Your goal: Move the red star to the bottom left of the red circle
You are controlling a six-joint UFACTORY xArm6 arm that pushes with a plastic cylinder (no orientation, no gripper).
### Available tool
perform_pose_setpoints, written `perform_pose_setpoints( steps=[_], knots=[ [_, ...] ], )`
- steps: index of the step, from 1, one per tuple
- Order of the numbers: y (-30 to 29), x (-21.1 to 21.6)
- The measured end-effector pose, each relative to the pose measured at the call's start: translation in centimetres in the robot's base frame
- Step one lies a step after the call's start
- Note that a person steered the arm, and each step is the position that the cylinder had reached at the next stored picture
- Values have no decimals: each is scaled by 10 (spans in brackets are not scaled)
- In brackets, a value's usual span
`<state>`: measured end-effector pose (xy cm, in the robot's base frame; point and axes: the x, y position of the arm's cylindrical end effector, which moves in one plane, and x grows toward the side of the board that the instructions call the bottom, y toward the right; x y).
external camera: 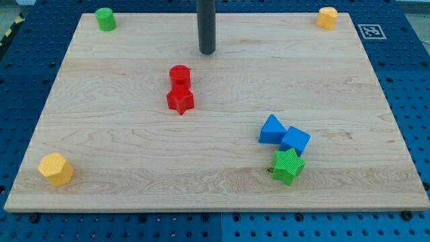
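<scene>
Nearest the view's bottom, the yellow hexagon (pixel 55 168), green star (pixel 287 165) and two blue blocks (pixel 283 134) lie well clear. The red star (pixel 180 100) sits touching the red circle (pixel 179 75), directly below it. My tip (pixel 207 52), a bare rod with no claw to open or close, stands above and right of both; I judge I should circle to the star's right side and nudge it gently leftward, sparing the circle.

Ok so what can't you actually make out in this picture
- Camera view: the rod's upper part is cut off by the view's top edge; only my tip shows.
- Whether the red star touches the red circle above it: their edges meet in the view, so contact is unclear.
- The blue cube: its lower edge is partly hidden by the green star.
</scene>
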<state>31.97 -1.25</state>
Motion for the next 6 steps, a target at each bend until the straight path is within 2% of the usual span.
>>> perform_pose_setpoints(
  steps=[2,3,6],
  knots=[
    [29,95],
    [8,119],
    [-27,126]
  ],
)
